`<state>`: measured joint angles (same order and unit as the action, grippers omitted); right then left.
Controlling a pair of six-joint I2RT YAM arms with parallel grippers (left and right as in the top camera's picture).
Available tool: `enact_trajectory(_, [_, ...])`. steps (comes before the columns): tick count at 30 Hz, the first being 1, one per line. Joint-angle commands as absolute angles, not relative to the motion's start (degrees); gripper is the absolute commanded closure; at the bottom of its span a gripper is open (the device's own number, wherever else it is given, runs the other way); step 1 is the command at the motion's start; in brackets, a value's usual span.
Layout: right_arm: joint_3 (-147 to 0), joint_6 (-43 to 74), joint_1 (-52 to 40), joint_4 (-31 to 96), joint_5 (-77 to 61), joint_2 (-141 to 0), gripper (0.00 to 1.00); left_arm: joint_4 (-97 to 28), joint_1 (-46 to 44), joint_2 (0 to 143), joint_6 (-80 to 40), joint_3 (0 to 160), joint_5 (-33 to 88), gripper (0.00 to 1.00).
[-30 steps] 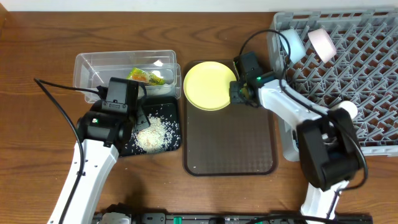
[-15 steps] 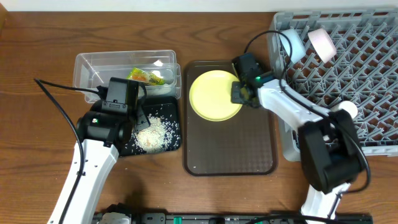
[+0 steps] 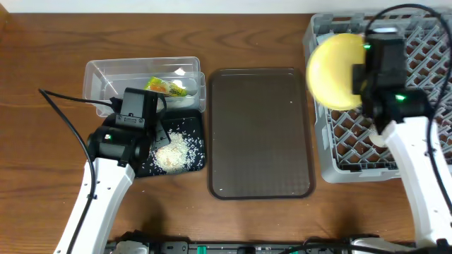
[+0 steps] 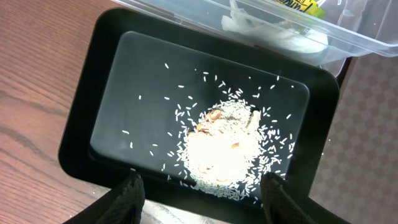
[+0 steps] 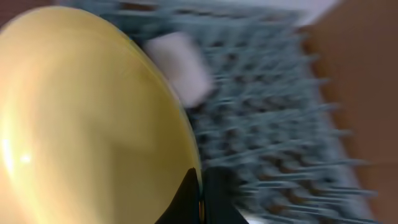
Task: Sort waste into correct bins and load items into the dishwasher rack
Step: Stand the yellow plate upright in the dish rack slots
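Observation:
My right gripper (image 3: 359,79) is shut on the rim of the round yellow plate (image 3: 333,70) and holds it tilted above the left part of the grey dishwasher rack (image 3: 417,152). In the right wrist view the plate (image 5: 87,124) fills the left, pinched between my fingers (image 5: 202,196), with a small white cup (image 5: 180,68) and the rack (image 5: 280,124) blurred behind. My left gripper (image 4: 202,196) is open above the black tray (image 3: 198,164) (image 4: 81,130), which holds white rice scraps (image 3: 171,152) (image 4: 221,149). The snack wrapper (image 3: 164,87) lies in the clear tub (image 3: 102,70).
A large brown serving tray (image 3: 260,134) lies bare between the bins and the rack. A white crumpled piece (image 4: 273,34) lies in the clear tub beside the wrapper. A black cable (image 3: 67,99) runs to my left arm.
My right gripper has lifted the yellow plate off the brown tray and carried it right and up, over the rack's left part. The left arm has not moved.

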<state>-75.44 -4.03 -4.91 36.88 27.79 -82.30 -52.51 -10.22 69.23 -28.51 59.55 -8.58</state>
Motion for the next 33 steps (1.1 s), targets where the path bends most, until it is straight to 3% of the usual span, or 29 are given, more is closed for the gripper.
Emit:
enact_trajectory(1, [-75.70,-13.61,-2.22,36.93,37.91,-80.99,0.99,-52.69,-9.93,69.34,-28.82,60.23,-9.50,0.37])
enact_trajectory(6, [-75.64,-13.78,-0.19,38.87,47.81,-81.76,0.99,-52.69,-9.93,69.34,-28.82,60.23,-9.50,0.37])
enact_trajectory(19, [-75.64,-3.51,-3.55,39.92,40.84,-90.24,0.98,-52.71,-9.93,69.34,-28.84,60.23,-9.47,0.37])
enact_trajectory(20, [-75.64,-2.00,-3.88,39.64,39.81,-90.80,0.90,-52.69,-9.93,69.34,-28.84,60.23,-9.47,0.37])
enact_trajectory(21, [-75.64,-0.32,-4.19,39.59,38.33,-91.05,0.75,-52.69,-9.93,69.34,-28.84,60.23,-9.47,0.37])
enact_trajectory(22, [-75.64,0.95,-4.34,39.59,36.80,-91.05,0.59,-52.69,-9.93,69.34,-28.82,60.23,-9.50,0.28])
enact_trajectory(24, [-75.64,2.76,-4.49,39.72,32.51,-90.43,0.44,-52.69,-9.93,69.34,-28.82,60.23,-9.50,0.24])
enact_trajectory(28, [-75.66,7.29,-3.62,40.53,21.21,-86.87,0.34,-52.62,-9.93,69.34,-28.82,60.23,-9.52,0.21])
enact_trajectory(33, [-75.66,8.25,-0.69,43.99,1.78,-81.32,0.31,-51.31,-9.93,69.34,-28.80,60.23,-9.50,0.21])
